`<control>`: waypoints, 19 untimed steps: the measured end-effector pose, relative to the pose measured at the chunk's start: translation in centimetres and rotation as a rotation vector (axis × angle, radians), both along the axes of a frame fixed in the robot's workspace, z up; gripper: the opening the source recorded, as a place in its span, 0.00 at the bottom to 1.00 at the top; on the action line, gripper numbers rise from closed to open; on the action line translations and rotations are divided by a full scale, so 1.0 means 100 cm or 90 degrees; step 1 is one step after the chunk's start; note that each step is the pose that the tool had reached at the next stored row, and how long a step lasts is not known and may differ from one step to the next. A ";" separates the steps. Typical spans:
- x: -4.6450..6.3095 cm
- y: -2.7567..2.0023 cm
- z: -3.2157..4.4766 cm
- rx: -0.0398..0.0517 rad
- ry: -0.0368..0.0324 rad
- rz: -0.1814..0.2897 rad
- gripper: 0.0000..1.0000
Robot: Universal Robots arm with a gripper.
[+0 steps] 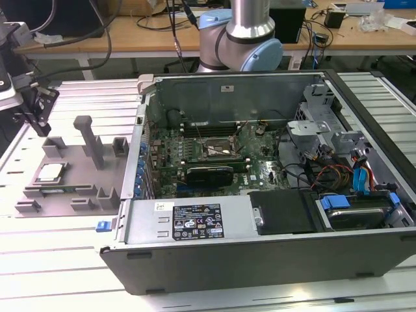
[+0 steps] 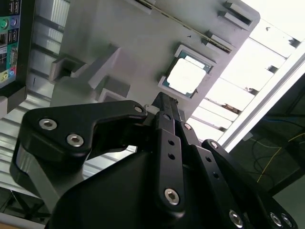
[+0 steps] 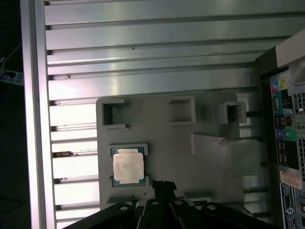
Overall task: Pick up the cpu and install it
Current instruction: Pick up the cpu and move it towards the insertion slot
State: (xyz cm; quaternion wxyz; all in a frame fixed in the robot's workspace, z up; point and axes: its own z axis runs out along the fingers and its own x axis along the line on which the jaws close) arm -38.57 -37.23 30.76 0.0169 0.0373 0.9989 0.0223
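Observation:
The cpu [image 1: 51, 172] is a small square chip with a silvery top, lying flat in a recess of the grey tray [image 1: 78, 190] at the exterior view's left. Both wrist views show the cpu [image 2: 186, 76] [image 3: 127, 165] from above. My gripper [image 1: 40, 120] hangs above the tray's far left corner, apart from the chip. Its black fingers come together at one tip [image 2: 164, 101] [image 3: 162, 184], shut and holding nothing. The dark socket frame [image 1: 218, 151] sits on the motherboard inside the open computer case.
The open computer case [image 1: 195, 224] lies to the right of the tray, its port panel [image 3: 286, 129] facing it. Upright blocks [image 1: 88, 140] rise from the tray [image 3: 181, 157]. The ribbed metal table [image 3: 143, 47] surrounds the tray. Cables and a drive bay [image 1: 351, 208] fill the case's right side.

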 end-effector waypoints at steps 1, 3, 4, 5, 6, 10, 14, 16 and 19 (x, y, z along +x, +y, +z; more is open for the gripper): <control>-0.001 0.0000 -0.0010 0.0000 -0.0001 0.000 0.11; -0.004 0.0000 -0.0046 0.0000 -0.0001 0.000 0.11; -0.005 0.0000 -0.0060 0.0000 -0.0001 0.000 0.11; -0.006 -0.0001 -0.0072 -0.0001 0.0000 0.000 0.11; -0.007 -0.0002 -0.0096 0.0000 0.0000 0.000 0.11; -0.010 -0.0011 -0.0173 -0.0001 0.0000 0.000 0.11; -0.013 -0.0016 -0.0239 0.0000 -0.0001 0.000 0.11; -0.014 -0.0018 -0.0273 0.0000 -0.0001 0.000 0.11; -0.016 -0.0017 -0.0336 0.0000 -0.0001 0.000 0.11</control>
